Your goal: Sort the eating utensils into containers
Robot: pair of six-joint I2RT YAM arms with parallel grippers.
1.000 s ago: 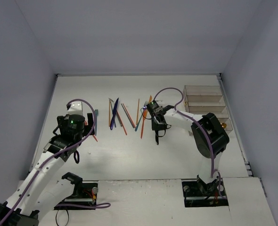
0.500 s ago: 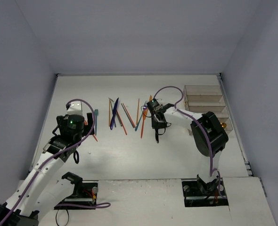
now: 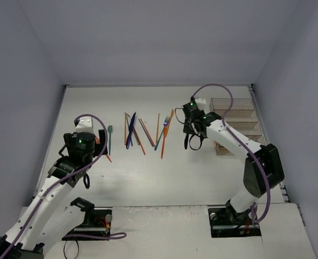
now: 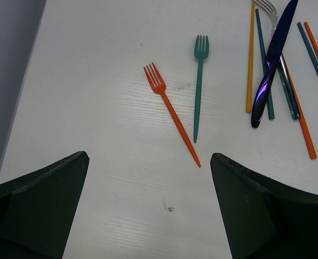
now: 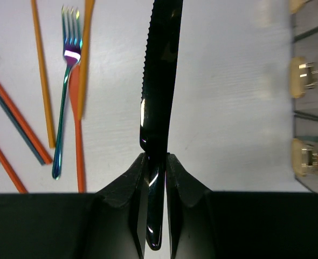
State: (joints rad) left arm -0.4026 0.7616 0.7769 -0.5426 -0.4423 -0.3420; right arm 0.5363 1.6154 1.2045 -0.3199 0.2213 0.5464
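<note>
I could read no text, label, brand, number or sign in any of my three views.

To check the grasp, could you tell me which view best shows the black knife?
The right wrist view: the black knife fills the frame, clamped in the right gripper. The top external view barely shows it, and the left wrist view misses it.
</note>
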